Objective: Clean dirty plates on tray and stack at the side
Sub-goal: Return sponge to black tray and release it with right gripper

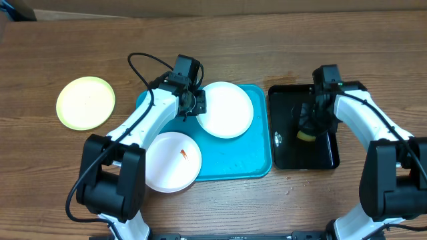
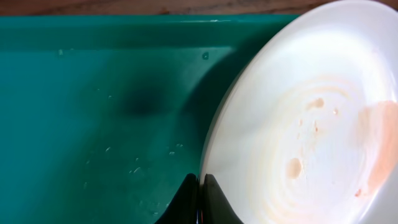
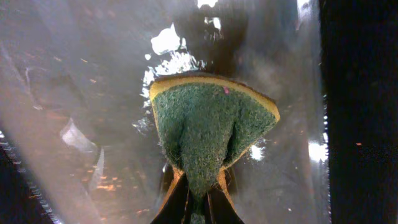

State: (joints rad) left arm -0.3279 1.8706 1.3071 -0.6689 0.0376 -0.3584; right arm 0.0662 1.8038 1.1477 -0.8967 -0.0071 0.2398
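Smeared white round plate (image 1: 227, 109) is held above the turquoise plastic tray (image 1: 247, 167), rim pinched in the left gripper (image 1: 198, 103). The right gripper (image 3: 198, 193), clamping a green-yellow sponge (image 3: 208, 130), must next let go of it and grip it again, I'd say.

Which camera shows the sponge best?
The right wrist view: the sponge sits large mid-frame, green face and yellow edge clear, pinched by the right gripper. Overhead shows only a small yellow bit under that gripper, over the black tray. The left wrist view shows none of it.
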